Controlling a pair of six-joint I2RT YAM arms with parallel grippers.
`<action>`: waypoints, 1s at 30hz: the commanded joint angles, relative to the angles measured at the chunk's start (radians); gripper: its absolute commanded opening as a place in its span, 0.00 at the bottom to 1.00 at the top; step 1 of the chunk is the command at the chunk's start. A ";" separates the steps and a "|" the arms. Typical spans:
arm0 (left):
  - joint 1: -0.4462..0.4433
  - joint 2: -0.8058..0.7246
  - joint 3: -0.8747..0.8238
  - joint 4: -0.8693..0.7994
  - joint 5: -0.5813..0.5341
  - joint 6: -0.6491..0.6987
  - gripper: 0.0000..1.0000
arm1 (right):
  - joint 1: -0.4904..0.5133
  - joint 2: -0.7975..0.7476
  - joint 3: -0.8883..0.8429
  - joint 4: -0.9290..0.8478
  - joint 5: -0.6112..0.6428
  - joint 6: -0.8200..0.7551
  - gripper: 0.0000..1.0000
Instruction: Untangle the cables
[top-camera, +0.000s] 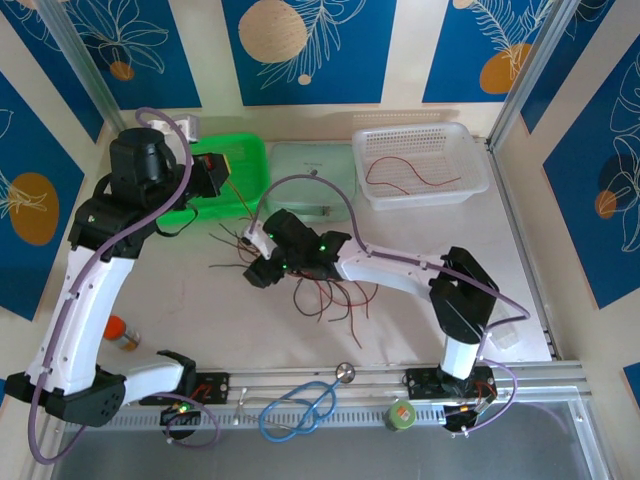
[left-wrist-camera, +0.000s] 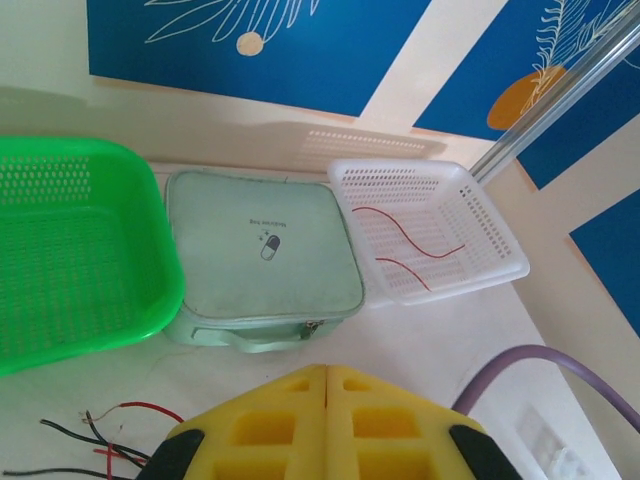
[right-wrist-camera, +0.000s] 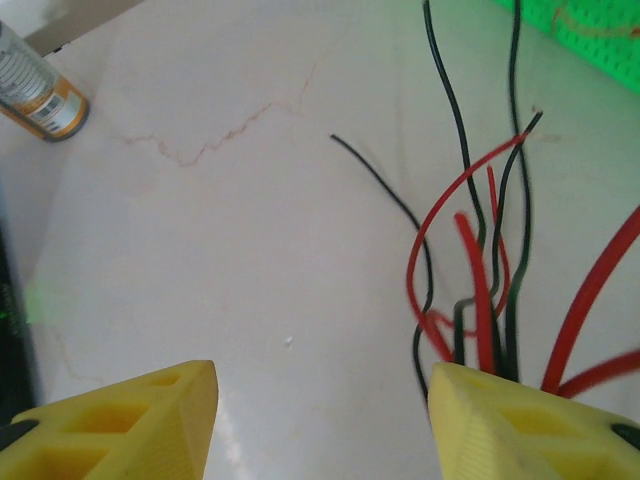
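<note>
My right claw (right-wrist-camera: 320, 398), spread, hung over the cables (right-wrist-camera: 478, 270) at the counter's (top-camera: 185, 290) middle, their strands running lengthwise away, perhaps touching it; my left claw (left-wrist-camera: 327, 385), pressed together, stood farther off.

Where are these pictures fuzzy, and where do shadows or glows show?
Top view: sharp, evenly lit. Left wrist view: a dotted shadow falls on the wall behind the white basket; the left gripper's fingers look soft. Right wrist view: the nearest red wires blur; a green glow tints the table's left edge.
</note>
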 joint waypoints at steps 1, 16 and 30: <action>0.005 -0.005 0.022 -0.013 0.031 0.013 0.00 | -0.003 0.033 0.039 0.049 0.030 -0.062 0.57; 0.006 0.008 0.177 -0.049 -0.012 0.037 0.00 | -0.031 0.038 -0.060 -0.006 0.073 0.074 0.30; 0.005 -0.022 0.125 -0.023 -0.045 0.022 0.00 | -0.055 -0.176 -0.182 -0.057 0.002 0.179 0.37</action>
